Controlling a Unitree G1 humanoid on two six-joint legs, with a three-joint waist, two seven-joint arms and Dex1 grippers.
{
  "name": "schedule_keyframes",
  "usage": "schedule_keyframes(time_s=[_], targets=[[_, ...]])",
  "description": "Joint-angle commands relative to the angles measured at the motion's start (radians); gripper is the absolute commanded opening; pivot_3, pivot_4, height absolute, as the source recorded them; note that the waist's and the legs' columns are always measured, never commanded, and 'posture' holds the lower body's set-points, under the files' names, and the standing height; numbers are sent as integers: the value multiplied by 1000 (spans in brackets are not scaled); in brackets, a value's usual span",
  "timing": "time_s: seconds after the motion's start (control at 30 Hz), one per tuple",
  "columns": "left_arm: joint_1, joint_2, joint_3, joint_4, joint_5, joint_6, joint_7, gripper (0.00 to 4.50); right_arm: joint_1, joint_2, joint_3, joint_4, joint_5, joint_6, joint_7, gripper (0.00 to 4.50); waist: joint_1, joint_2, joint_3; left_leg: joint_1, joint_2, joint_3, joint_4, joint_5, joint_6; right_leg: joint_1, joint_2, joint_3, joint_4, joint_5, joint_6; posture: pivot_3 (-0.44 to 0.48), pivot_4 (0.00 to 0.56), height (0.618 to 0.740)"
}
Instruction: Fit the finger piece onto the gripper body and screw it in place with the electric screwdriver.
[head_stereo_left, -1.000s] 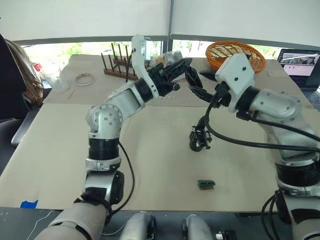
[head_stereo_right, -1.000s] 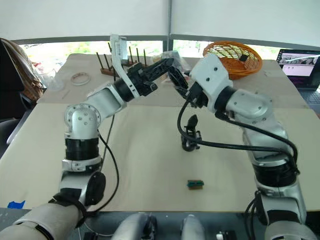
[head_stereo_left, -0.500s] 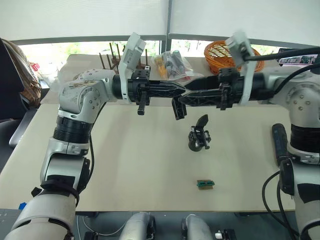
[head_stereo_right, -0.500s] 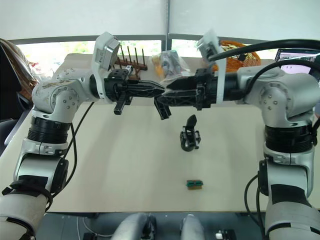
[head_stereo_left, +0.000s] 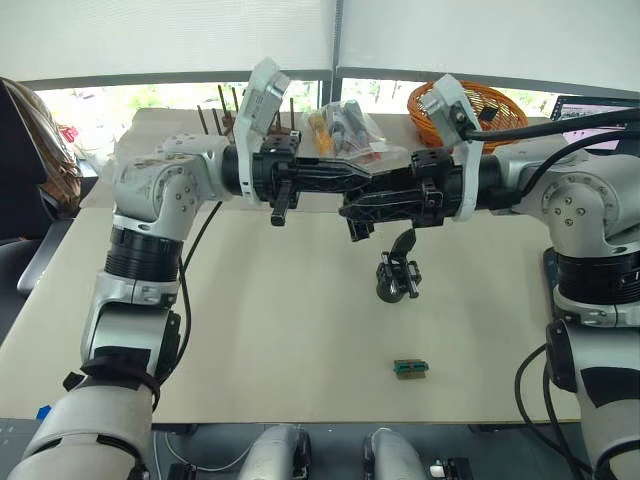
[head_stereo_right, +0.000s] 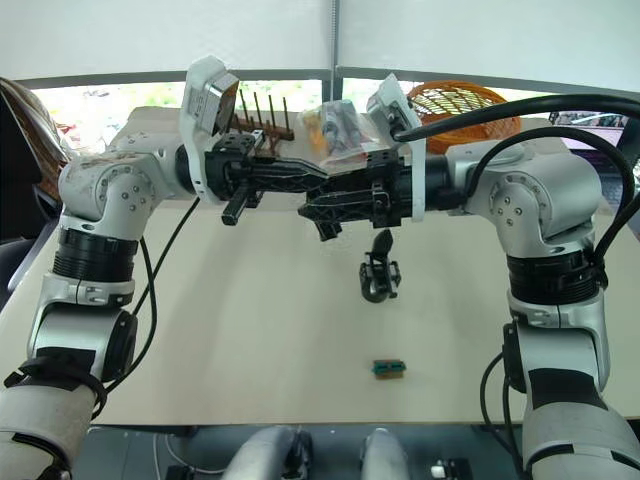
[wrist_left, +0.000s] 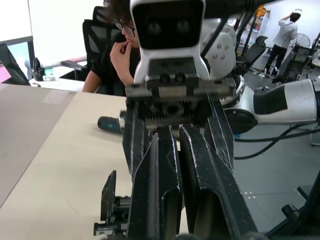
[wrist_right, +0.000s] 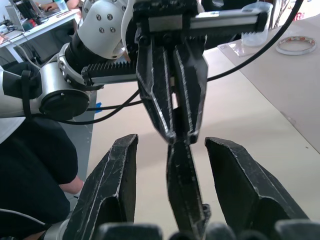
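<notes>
We're mid-handover: left gripper (wrist_right: 175, 137) clamped on the finger piece (wrist_right: 186, 187), right gripper (head_stereo_left: 352, 206) spread wide around it — above and left of the gripper body (head_stereo_left: 398, 275) on the table. Next, seat the piece down.

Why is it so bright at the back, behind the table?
Left eye view: daylight glares through the narrow window strip under the white roller blinds, so the back looks washed out. Left wrist view: the plain white wall is strongly lit too.
</notes>
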Motion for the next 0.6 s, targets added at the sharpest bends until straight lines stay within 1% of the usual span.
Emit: schedule_keyframes(time_s=[0.03,0.07,0.1,0.17,0.2,0.27,0.3,0.47,0.57,0.6], targets=[[-28,1,24,-22,-4,-1,-1,0,-5,-11,-34,-24,15,-31,8,2416,0,0,0,0,0,0,0,0,0,0,0,0,0,0,0,0,150,740],[-30,-2,25,-20,-4,0,0,0,0,-13,-28,-28,8,-40,11,2416,1,0,0,0,0,0,0,0,0,0,0,0,0,0,0,0,150,740],[-31,-4,26,-19,-4,1,1,0,6,-16,-19,-34,-2,-56,17,2157,0,0,0,0,0,0,0,0,0,0,0,0,0,0,0,0,150,740],[-34,-11,32,-15,-8,7,10,0,31,-32,24,-51,-69,-148,30,1592,0,0,0,0,0,0,0,0,0,0,0,0,0,0,0,0,150,740],[-37,-15,36,-11,-13,16,15,0,41,-37,41,-58,-96,-189,40,1241,0,0,0,0,0,0,0,0,0,0,0,0,0,0,0,0,150,740],[-47,-21,44,7,-13,18,22,0,53,-37,49,-65,-106,-217,51,531,0,0,0,0,0,0,0,0,0,0,0,0,0,0,0,0,150,740],[-49,-21,44,12,-10,16,19,0,54,-33,44,-65,-100,-215,50,301,-1,0,0,0,0,0,0,0,0,0,0,0,0,0,0,0,150,740],[-37,-1,11,-6,12,14,-16,0,51,-22,5,-61,-58,-188,50,305,-2,0,0,0,0,0,0,0,0,0,0,0,0,0,0,0,150,740],[-15,10,-9,-24,37,-22,-41,1066,56,-26,-11,-64,-39,-183,51,305,-1,0,0,0,0,0,0,0,0,0,0,0,0,0,0,0,150,740],[1,20,-24,-31,58,-57,-61,1512,65,-32,-15,-70,-38,-190,56,305,-1,0,0,0,0,0,0,0,0,0,0,0,0,0,0,0,150,740]])
